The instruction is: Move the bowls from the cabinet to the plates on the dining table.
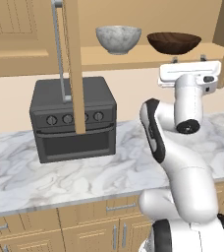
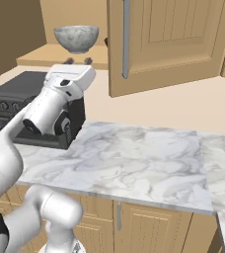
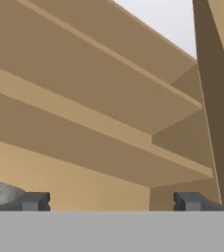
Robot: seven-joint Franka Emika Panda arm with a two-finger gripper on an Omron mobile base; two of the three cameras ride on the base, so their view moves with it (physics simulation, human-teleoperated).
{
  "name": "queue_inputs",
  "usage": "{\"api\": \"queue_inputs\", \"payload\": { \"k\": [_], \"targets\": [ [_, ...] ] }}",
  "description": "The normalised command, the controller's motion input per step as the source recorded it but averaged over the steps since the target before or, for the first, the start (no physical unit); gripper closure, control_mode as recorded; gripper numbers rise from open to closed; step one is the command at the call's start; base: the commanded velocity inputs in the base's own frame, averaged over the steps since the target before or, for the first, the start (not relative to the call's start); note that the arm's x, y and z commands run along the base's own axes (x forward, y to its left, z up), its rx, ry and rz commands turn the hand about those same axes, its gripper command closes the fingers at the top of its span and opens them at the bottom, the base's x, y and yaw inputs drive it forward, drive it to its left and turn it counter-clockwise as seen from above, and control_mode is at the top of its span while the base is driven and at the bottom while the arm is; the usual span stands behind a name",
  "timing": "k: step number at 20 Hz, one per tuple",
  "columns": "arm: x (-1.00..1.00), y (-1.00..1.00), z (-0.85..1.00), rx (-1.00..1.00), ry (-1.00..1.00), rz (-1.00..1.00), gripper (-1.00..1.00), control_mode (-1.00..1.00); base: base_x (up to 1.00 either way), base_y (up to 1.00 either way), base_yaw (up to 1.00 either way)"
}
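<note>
Two bowls stand side by side on the bottom shelf of the open cabinet [image 1: 133, 55]: a grey-white marbled bowl [image 1: 118, 38] [image 2: 76, 38] on the left and a dark wooden bowl [image 1: 174, 42] on the right. My gripper [image 1: 188, 59] [image 2: 79, 61] is raised to the shelf's front edge, just below the wooden bowl, and its jaws stand open with nothing between them. In the hand view the gripper [image 3: 112, 202] looks up at the cabinet's shelves, with a bit of the marbled bowl [image 3: 1, 193] at the lower left. The plates and the dining table are out of view.
A black oven [image 1: 73, 120] [image 2: 16, 104] sits on the marble counter [image 1: 109, 172] [image 2: 134, 153] under the cabinet. One cabinet door [image 1: 74, 64] juts out edge-on left of the bowls, another door [image 2: 168, 44] hangs open on the right. Drawer cabinets [image 1: 99, 221] lie below.
</note>
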Motion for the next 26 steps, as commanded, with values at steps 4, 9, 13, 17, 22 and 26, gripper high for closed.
{"api": "queue_inputs", "payload": {
  "k": [4,9,13,17,22,26],
  "targets": [
    [0.18,-0.02,0.08,0.09,0.01,-0.07,-1.0,-1.0,0.0,0.0,0.0],
    [0.07,-0.15,0.06,0.17,-0.01,0.0,-1.0,-1.0,0.0,0.0,0.0],
    [0.04,-0.21,0.0,0.2,-0.05,0.0,-1.0,-1.0,0.0,0.0,0.0],
    [0.02,-0.13,0.0,0.17,-0.08,0.0,-1.0,-1.0,0.0,0.0,0.0],
    [0.09,-0.05,0.0,0.14,-0.08,0.0,-1.0,-1.0,0.0,0.0,0.0],
    [0.22,-0.01,0.06,0.1,-0.04,-0.01,-1.0,-1.0,0.0,0.0,0.0]
  ]
}}
